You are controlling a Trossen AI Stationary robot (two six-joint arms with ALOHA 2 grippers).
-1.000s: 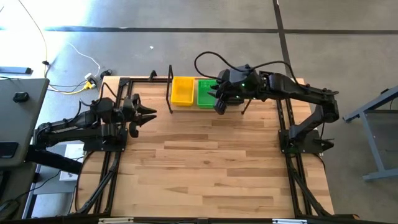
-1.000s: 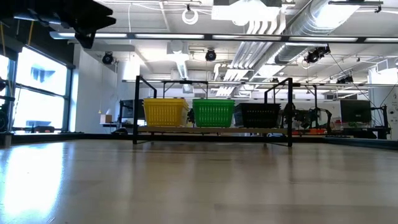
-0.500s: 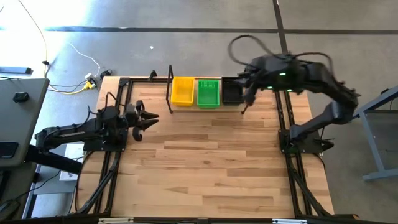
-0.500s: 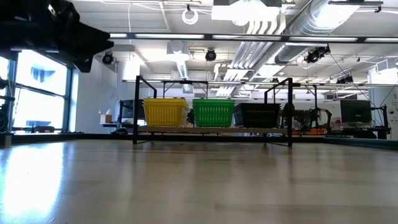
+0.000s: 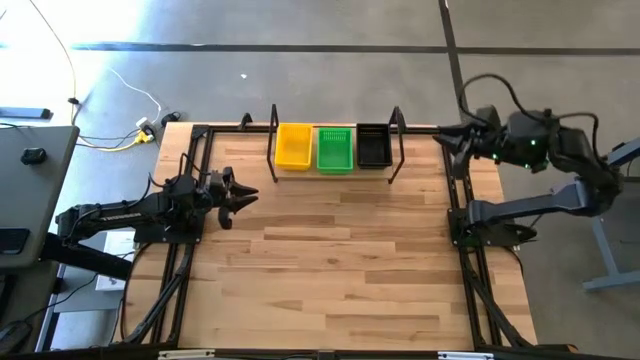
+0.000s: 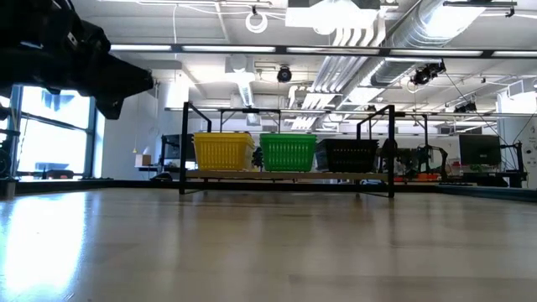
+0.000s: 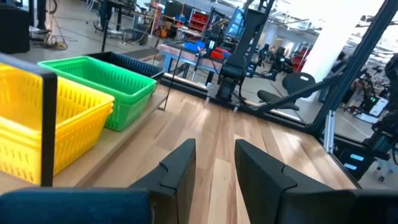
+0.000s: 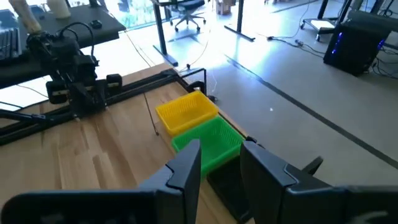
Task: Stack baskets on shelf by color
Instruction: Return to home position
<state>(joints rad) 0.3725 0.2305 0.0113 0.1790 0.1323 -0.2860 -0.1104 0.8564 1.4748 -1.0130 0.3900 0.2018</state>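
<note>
On the shelf (image 6: pixel 285 176) at the table's far edge, three baskets stand side by side on their bottoms: yellow (image 5: pixel 293 146), green (image 5: pixel 335 149) and black (image 5: pixel 373 147). They also show in the low view, the yellow basket (image 6: pixel 222 151), the green basket (image 6: pixel 288 152) and the black basket (image 6: pixel 351 154). My left gripper (image 5: pixel 245 192) is open near the table's left edge, pointing level toward the right, with nothing between its fingers (image 7: pixel 214 165). My right gripper (image 5: pixel 445 140) is open, high beside the shelf's right end, and holds nothing (image 8: pixel 221 165).
The shelf's black upright frames (image 5: pixel 273 140) (image 5: pixel 398 140) stand at either end of the basket row. Black arm rails (image 5: pixel 178 270) (image 5: pixel 470 270) run along the table's left and right edges. The bare wooden tabletop (image 5: pixel 330 260) lies between them. A grey desk (image 5: pixel 30 190) stands off to the left.
My right gripper has drawn back from over the black basket on the shelf toward the table's right edge, rising a little, and stays open. My left gripper has sunk lower near the left edge. The baskets have kept their places.
</note>
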